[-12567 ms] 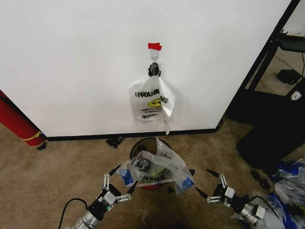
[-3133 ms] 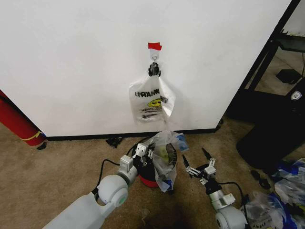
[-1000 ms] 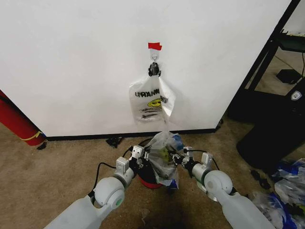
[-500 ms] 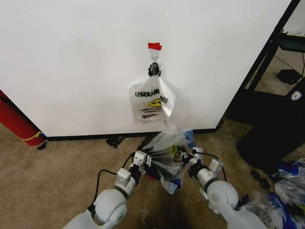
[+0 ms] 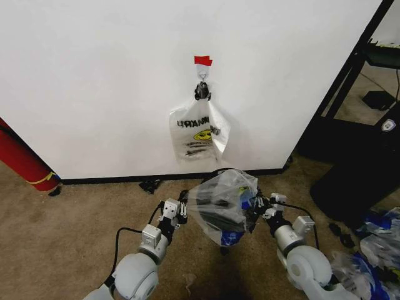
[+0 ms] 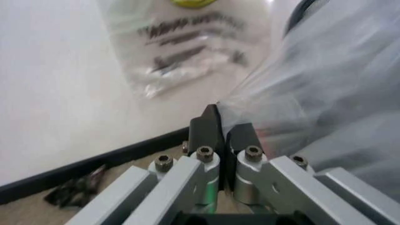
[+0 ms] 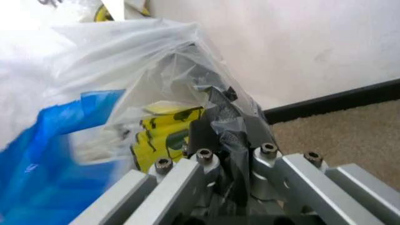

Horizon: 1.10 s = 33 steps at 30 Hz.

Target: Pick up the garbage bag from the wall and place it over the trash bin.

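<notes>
The garbage bag (image 5: 220, 203) is stretched open in the air between my two grippers, in front of the white wall (image 5: 94, 75). My left gripper (image 5: 181, 211) is shut on the bag's left edge, and the left wrist view shows its fingers (image 6: 212, 131) pinching thin plastic (image 6: 325, 93). The right gripper (image 5: 256, 209) is shut on the right edge. In the right wrist view bunched plastic (image 7: 228, 133) sits between its fingers, with blue and yellow print beside them. The trash bin (image 5: 215, 222) is mostly hidden behind the bag, a dark shape through the plastic.
A similar bag (image 5: 199, 132) with reversed print hangs from a hook (image 5: 202, 75) under red tape (image 5: 202, 60). A red cylinder (image 5: 22, 156) leans at the left. A black rack (image 5: 350, 94) and black bin (image 5: 362, 181) stand right, more bags (image 5: 378, 250) beside them.
Both grippers closed on the bag at the bin, then lifted it and drew apart. The bag now hangs wider open and higher than half a second ago.
</notes>
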Motion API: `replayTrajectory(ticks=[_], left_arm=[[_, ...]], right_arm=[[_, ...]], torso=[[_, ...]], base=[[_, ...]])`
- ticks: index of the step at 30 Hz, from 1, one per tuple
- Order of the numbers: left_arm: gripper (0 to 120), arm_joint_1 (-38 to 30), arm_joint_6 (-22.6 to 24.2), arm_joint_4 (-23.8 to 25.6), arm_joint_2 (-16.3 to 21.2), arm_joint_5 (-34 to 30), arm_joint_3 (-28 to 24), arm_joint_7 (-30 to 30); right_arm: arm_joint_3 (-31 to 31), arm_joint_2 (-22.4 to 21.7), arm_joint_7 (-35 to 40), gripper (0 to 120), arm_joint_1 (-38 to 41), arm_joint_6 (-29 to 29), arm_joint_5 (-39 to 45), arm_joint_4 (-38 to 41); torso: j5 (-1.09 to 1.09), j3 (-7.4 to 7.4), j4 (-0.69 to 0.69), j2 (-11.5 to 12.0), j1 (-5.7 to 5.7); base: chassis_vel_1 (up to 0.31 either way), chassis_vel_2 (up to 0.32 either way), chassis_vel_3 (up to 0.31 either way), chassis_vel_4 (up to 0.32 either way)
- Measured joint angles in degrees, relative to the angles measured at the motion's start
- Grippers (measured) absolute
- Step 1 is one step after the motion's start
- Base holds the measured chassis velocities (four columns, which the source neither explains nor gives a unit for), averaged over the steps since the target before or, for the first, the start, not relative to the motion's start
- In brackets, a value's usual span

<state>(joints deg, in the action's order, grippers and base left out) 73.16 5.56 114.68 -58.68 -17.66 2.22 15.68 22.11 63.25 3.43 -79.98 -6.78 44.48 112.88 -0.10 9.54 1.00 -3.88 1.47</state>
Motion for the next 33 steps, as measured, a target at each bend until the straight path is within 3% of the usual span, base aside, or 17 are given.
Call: replayTrajectory(ticks=[11, 18, 24, 33], left_arm=[[0, -1.09, -2.44, -3.80, -0.01, -0.30, 0.73, 0.43], [0, -0.37, -6.62, -4.64, 0.19, 0.96, 1.05, -2.00], [23, 2.39, -13.37, -3.08, 1.06, 2.98, 2.41, -7.72], [52, 3.32, -19.42, -4.20, 2.53, 8.39, 4.35, -14.35]], right_arm=[[2.13, -2.09, -3.97, 0, -1.57, -3.17, 5.10, 2.19], [2.14, -2.31, -5.18, 0, -0.82, -4.45, 6.36, 2.13], [1.16, -0.86, -3.27, 0, 1.71, -2.33, 6.31, -2.04], [1.36, 0.35, -2.11, 0, 2.95, -1.52, 6.56, -4.93]], torso=[[0.00, 0.00, 0.00, 0.00, 0.00], [-0.01, 0.00, 0.01, 0.00, 0.00], [-0.01, 0.00, 0.00, 0.00, 0.00], [-0.01, 0.01, 0.01, 0.01, 0.00]], base=[[0.000, 0.000, 0.000, 0.000], [0.000, 0.000, 0.000, 0.000], [0.000, 0.000, 0.000, 0.000], [0.000, 0.000, 0.000, 0.000]])
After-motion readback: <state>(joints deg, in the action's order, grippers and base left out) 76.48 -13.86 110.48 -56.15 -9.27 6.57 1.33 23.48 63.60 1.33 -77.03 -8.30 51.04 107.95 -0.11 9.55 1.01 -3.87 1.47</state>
